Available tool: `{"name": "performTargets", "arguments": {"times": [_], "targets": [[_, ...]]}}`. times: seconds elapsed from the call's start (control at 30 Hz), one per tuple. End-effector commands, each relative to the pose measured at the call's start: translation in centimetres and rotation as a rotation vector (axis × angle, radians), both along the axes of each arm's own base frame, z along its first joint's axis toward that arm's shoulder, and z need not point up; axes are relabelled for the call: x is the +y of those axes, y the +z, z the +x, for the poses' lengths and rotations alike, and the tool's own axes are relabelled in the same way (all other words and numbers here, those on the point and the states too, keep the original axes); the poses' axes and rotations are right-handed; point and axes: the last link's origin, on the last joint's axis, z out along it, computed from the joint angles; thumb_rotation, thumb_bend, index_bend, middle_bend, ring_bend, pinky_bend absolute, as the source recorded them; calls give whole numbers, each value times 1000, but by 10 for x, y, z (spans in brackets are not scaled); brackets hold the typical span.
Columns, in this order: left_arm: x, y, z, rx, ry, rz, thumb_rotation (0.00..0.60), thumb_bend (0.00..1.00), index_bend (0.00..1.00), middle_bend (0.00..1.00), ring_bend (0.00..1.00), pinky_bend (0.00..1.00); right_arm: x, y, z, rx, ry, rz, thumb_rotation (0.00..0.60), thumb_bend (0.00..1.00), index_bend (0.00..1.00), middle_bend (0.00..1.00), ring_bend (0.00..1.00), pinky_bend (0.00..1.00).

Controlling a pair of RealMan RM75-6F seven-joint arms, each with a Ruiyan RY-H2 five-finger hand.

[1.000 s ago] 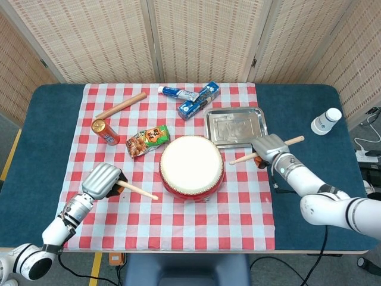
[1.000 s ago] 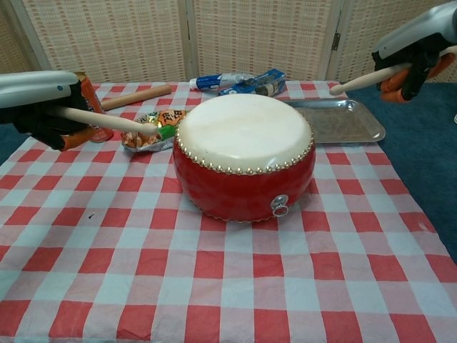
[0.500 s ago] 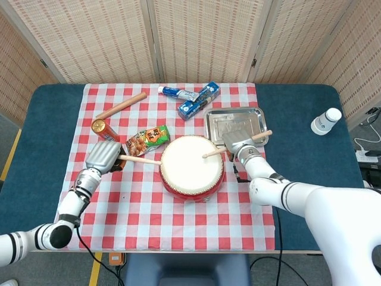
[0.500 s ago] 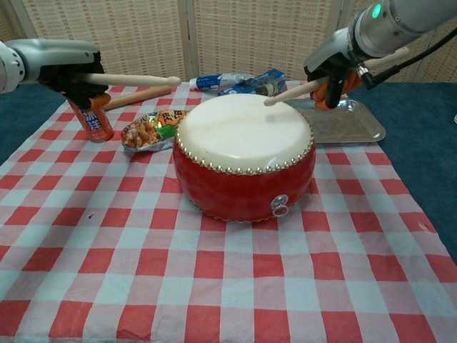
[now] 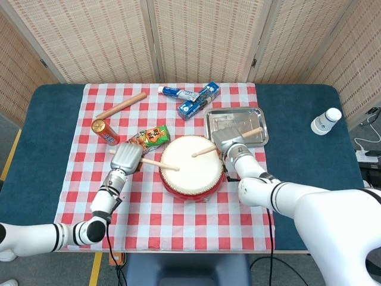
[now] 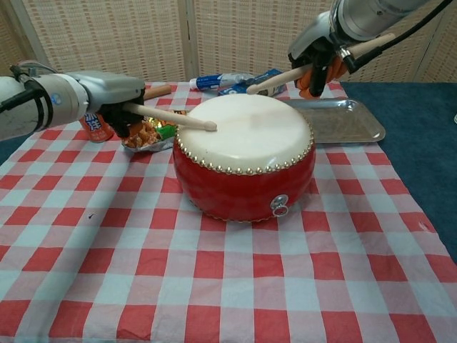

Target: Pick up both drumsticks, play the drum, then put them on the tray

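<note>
Over the drum [image 6: 243, 153], each hand grips a drumstick; a glancing strike could loosen either stick, left hand [image 5: 126, 157], right hand [image 5: 227, 140].

The left robot hand [image 5: 125, 157] is hovering at the left of the scene with its silver back turned up, fingers curled closed around a stick — its white forearm is reaching in from the near left corner. The right robot hand [image 5: 227, 140] is hanging on the right side, raised higher in the chest view [image 6: 319, 51], fingers likewise wrapped around a stick. Its arm is stretching in from the near right — bent at the elbow, wrist angled toward the middle.
</note>
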Motion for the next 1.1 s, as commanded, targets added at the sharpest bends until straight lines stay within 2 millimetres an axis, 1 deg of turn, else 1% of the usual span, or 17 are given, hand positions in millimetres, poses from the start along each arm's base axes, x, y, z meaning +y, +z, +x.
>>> {"name": "performTargets", "arguments": {"times": [0.03, 0.17, 0.2, 0.27, 0.33, 0.4, 0.5, 0.57, 0.63, 0.67, 0.73, 0.83, 0.93, 1.0, 1.07, 1.1], "targets": [[1, 7, 0, -27, 7, 32, 600, 573, 1000, 1000, 1000, 1000, 1, -3, -9, 50, 5, 8, 600, 685, 1000, 1000, 1000, 1000], [-1, 33, 2, -137, 23, 60, 600, 573, 1000, 1000, 1000, 1000, 3, -19, -27, 196, 23, 29, 600, 686, 1000, 1000, 1000, 1000], [-2, 40, 4, -164, 22, 61, 600, 573, 1000, 1000, 1000, 1000, 4, -23, -28, 220, 25, 26, 600, 687, 1000, 1000, 1000, 1000], [-4, 46, 7, -188, 15, 57, 600, 573, 1000, 1000, 1000, 1000, 3, -26, -24, 211, 18, 14, 600, 689, 1000, 1000, 1000, 1000], [-6, 44, 10, -190, 1, 41, 600, 573, 1000, 1000, 1000, 1000, 2, -22, -13, 161, 14, -3, 600, 690, 1000, 1000, 1000, 1000], [-8, 36, 13, -173, -9, 21, 600, 573, 1000, 1000, 1000, 1000, 3, -14, -1, 111, 23, -17, 600, 690, 1000, 1000, 1000, 1000], [-11, 10, 15, -106, -24, -24, 600, 573, 1000, 1000, 1000, 1000, 8, 1, 14, 47, 46, -32, 600, 690, 1000, 1000, 1000, 1000], [-12, -5, 14, -46, -34, -43, 600, 574, 1000, 1000, 1000, 1000, 10, 3, 16, 37, 60, -31, 600, 690, 1000, 1000, 1000, 1000], [-13, -11, 14, -9, -41, -38, 600, 573, 1000, 1000, 1000, 1000, 12, 0, 13, 62, 69, -21, 600, 690, 1000, 1000, 1000, 1000], [-12, -10, 14, -4, -41, -27, 600, 573, 1000, 1000, 1000, 1000, 12, -3, 10, 83, 73, -16, 600, 690, 1000, 1000, 1000, 1000], [-11, 0, 14, -30, -38, 14, 600, 573, 1000, 1000, 1000, 1000, 12, -14, 0, 149, 73, -1, 600, 690, 1000, 1000, 1000, 1000], [-9, 24, 16, -96, -36, 63, 600, 573, 1000, 1000, 1000, 1000, 12, -28, -13, 240, 65, 13, 600, 692, 1000, 1000, 1000, 1000], [-9, 41, 19, -152, -40, 82, 600, 573, 1000, 1000, 1000, 1000, 10, -31, -12, 243, 51, -3, 600, 694, 1000, 1000, 1000, 1000], [-10, 42, 22, -173, -41, 77, 600, 573, 1000, 1000, 1000, 1000, 8, -26, -3, 206, 46, -21, 600, 695, 1000, 1000, 1000, 1000], [-11, 33, 23, -165, -41, 46, 600, 573, 1000, 1000, 1000, 1000, 8, -15, 7, 160, 53, -43, 600, 694, 1000, 1000, 1000, 1000], [-13, 24, 23, -149, -42, 24, 600, 573, 1000, 1000, 1000, 1000, 8, -9, 12, 132, 59, -54, 600, 695, 1000, 1000, 1000, 1000]]}}
